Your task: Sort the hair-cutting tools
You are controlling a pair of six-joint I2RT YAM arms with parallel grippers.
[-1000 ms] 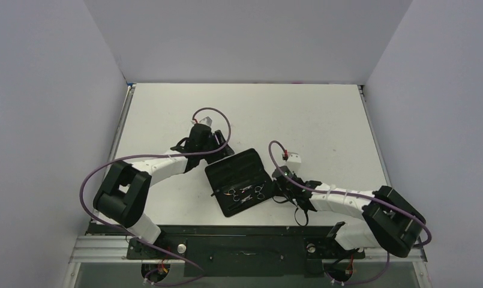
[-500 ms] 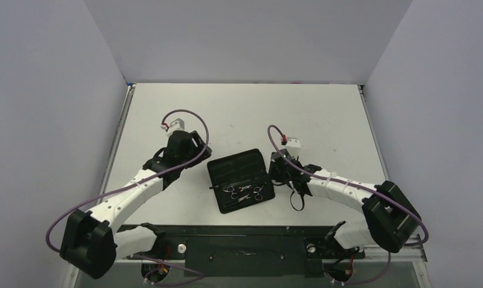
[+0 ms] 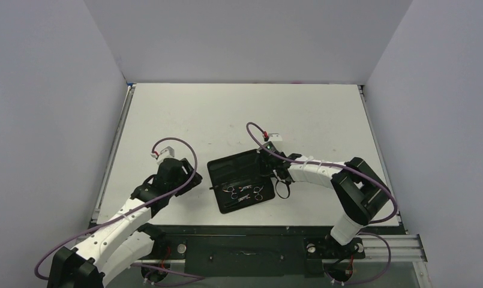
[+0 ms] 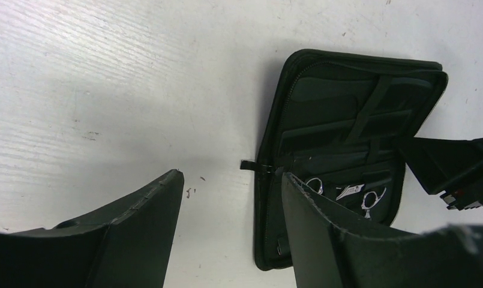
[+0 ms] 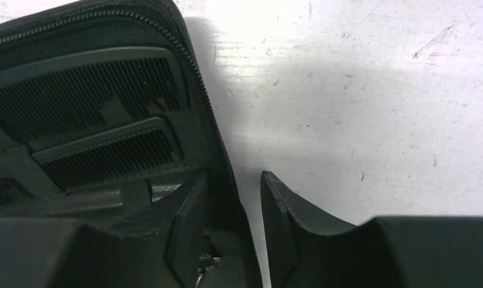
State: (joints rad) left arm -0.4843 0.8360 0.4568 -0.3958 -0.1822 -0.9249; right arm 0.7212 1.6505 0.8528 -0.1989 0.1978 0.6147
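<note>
An open black zip case [image 3: 224, 169] lies flat mid-table. Silver scissors [image 3: 243, 192] sit in its near half; their rings show in the left wrist view [image 4: 371, 198]. Black combs [image 5: 89, 90] are tucked under a strap in its far half. My right gripper [image 3: 269, 170] straddles the case's right zip rim [image 5: 227, 180]: one finger [image 5: 188, 234] is inside the case, the other [image 5: 287, 228] is on the table, and a thin strip of table shows beside the rim. My left gripper [image 3: 188, 180] is open and empty, left of the case [image 4: 347, 120].
The white tabletop [image 3: 311, 114] is bare apart from small scuffs. Grey walls stand on three sides. A black rail [image 3: 245, 240] with the arm bases runs along the near edge. The case's zip pull [image 4: 251, 165] sticks out on its left side.
My left arm has drawn back from the case's far left corner toward the near left. My right gripper has moved up and left onto the case's right edge. The case turned slightly.
</note>
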